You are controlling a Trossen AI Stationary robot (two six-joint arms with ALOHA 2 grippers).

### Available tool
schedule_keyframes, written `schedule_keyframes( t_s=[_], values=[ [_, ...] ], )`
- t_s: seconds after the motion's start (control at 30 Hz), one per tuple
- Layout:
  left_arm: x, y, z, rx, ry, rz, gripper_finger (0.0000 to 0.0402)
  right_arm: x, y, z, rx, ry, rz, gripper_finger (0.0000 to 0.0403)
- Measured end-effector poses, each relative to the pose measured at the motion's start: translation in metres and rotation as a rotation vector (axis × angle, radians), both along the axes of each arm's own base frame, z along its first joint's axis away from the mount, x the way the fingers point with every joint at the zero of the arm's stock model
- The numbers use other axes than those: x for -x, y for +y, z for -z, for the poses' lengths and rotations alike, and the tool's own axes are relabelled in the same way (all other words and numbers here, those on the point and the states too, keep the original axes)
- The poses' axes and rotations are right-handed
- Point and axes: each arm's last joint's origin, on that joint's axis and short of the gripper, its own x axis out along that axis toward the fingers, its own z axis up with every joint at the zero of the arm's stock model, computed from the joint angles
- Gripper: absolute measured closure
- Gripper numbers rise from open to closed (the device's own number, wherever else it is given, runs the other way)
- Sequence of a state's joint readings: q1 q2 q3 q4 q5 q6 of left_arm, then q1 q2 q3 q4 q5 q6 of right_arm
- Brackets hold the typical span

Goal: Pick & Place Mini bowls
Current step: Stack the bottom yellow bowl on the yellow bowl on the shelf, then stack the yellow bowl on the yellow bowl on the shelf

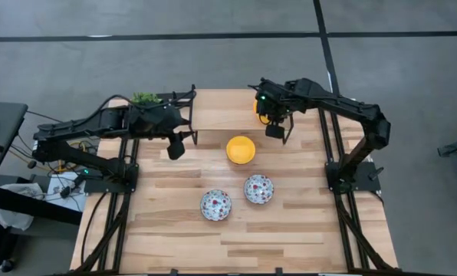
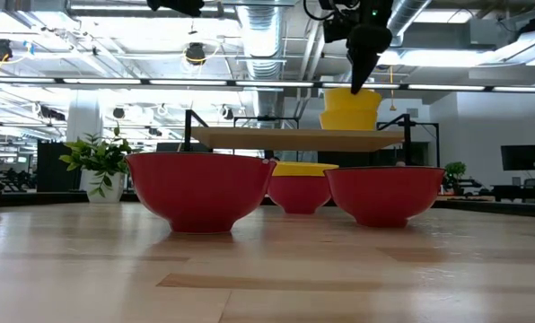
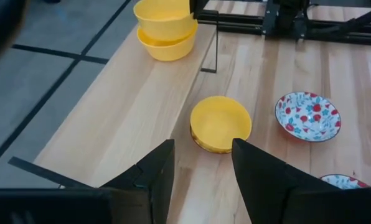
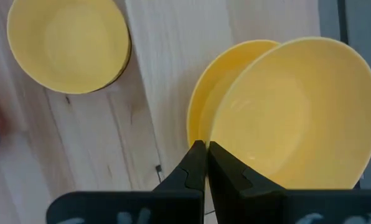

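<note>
Right claw (image 4: pixel 205 163) pinches upper yellow bowl's (image 4: pixel 291 115) rim, hidden overhead.

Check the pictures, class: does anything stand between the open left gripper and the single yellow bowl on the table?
Nothing visible does. The left gripper hangs open, and only bare table lies between it and the yellow bowl. The floral bowls sit off to one side.
</note>
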State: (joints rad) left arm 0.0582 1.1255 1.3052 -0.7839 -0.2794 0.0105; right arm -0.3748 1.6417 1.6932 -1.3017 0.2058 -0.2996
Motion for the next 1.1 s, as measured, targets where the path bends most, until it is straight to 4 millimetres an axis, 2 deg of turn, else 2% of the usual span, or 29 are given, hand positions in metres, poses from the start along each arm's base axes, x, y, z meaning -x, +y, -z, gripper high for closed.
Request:
schedule_keyframes(
  t_s=[0.27,0.67,0.9,1.0,1.1],
  values=[
    [0.0,0.0,0.0,0.0,-0.001,0.0,0.0243,-0.001,0.0,0.0,0.006,-0.006,-0.003,0.04],
    [0.0,0.0,0.0,0.0,-0.002,0.0,0.0243,-0.002,-0.001,-0.001,0.009,-0.019,0.004,0.0345],
    [0.0,0.0,0.0,0.0,-0.001,0.0,0.0243,-0.002,0.001,-0.001,0.012,-0.025,0.0,0.0337],
    [0.0,0.0,0.0,-0.007,0.003,0.005,0.0243,-0.002,0.004,-0.008,0.038,-0.039,0.011,0.0337],
    [-0.001,-0.001,0.0,0.009,0.004,0.029,0.0243,-0.002,0.008,-0.023,0.075,-0.091,0.047,0.0337]
  ],
)
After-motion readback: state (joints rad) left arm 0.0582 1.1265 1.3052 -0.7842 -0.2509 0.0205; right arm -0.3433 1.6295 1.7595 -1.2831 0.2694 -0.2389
